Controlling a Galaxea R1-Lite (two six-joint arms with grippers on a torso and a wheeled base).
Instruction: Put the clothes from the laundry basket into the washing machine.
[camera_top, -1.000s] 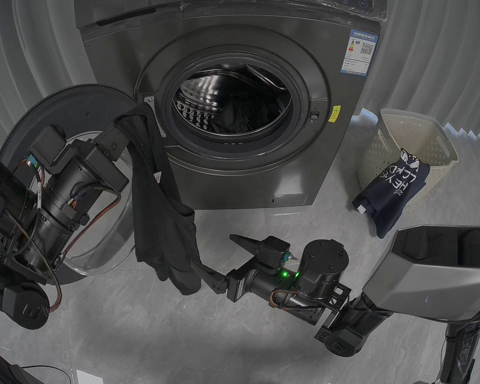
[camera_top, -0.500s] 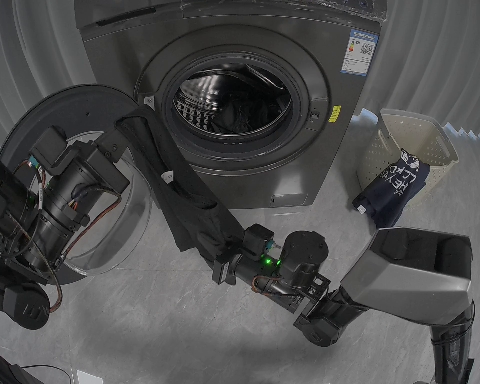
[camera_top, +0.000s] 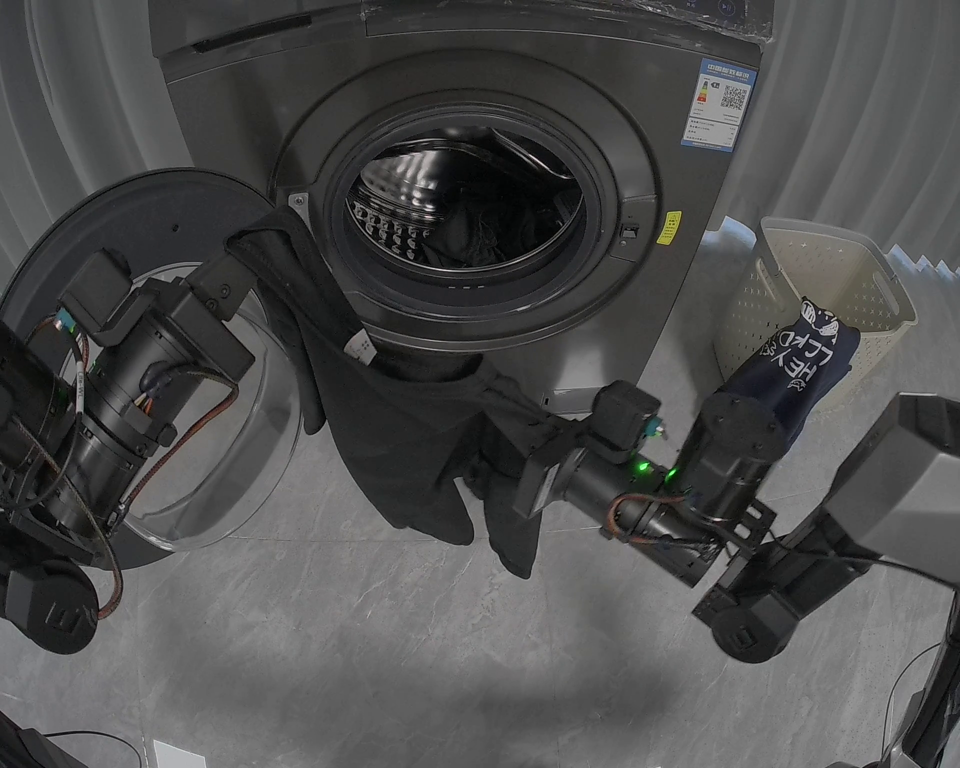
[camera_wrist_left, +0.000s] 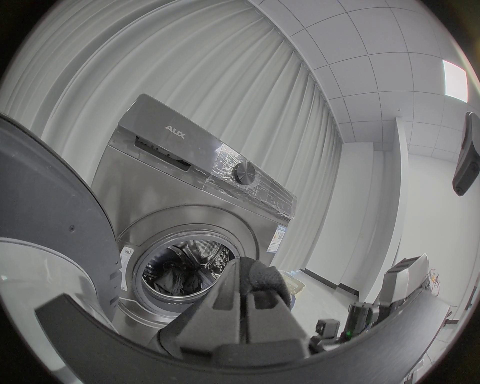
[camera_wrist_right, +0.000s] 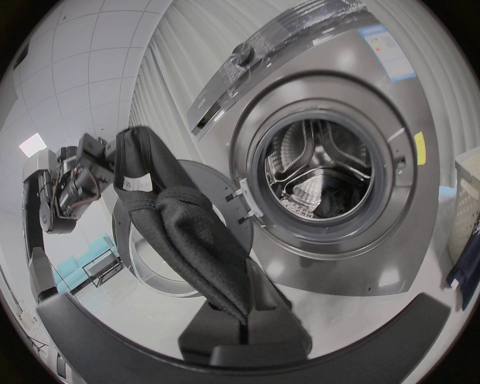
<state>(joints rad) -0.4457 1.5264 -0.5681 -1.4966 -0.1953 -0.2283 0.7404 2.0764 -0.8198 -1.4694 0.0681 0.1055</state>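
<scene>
Head view: black garment (camera_top: 400, 440) slung before washing machine (camera_top: 650, 160).
Tools: left tool (camera_wrist_left: 243, 282) and right tool (camera_top: 527, 462) both clamp it.
Risk: dangling folds snagging the rim (camera_top: 470, 322).

Grey marbled floor tiles (camera_top: 330, 650) lie below the jaws. Pale pleated curtains (camera_top: 70, 90) hang beyond them, ahead. High above them, a ceiling (camera_wrist_left: 380, 60) of square panels carries a lit light panel (camera_wrist_left: 454, 80), beside a white wall (camera_wrist_left: 440, 200).

Pleated curtain (camera_top: 850, 130) — grey floor (camera_top: 350, 650).
</scene>
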